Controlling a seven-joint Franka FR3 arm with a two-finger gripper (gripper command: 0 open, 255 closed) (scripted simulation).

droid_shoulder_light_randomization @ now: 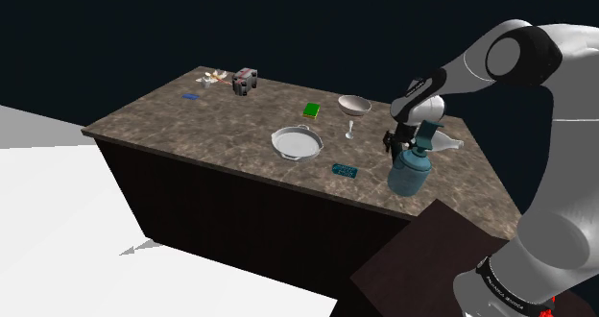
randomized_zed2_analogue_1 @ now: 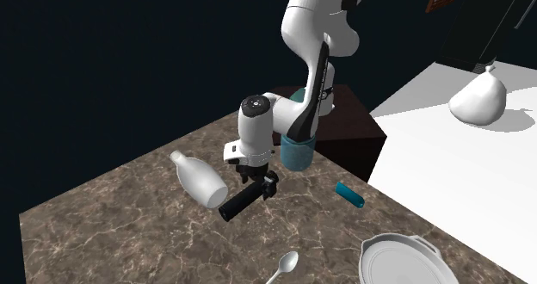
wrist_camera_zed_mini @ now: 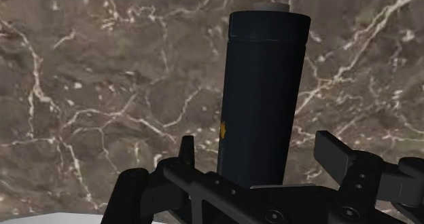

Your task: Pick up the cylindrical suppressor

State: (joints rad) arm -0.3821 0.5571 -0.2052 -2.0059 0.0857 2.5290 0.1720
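One suppressor (wrist_camera_zed_mini: pixel 261 87) btw end effector (wrist_camera_zed_mini: pixel 258 146) fingers (wrist_camera_zed_mini: pixel 331 151)

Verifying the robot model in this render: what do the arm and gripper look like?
The arm has glossy white rounded links with dark grey joints. A dark band near its base carries small white print, unreadable. The gripper is all black, with two blocky fingers.

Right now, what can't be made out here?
1. Wrist view: near end of the suppressor, hidden under the hand.
2. Second exterior view: pan, cut off by the bottom edge.
3. Shoulder view: far-corner clutter, too small to identify; print on the teal card, too small to read.
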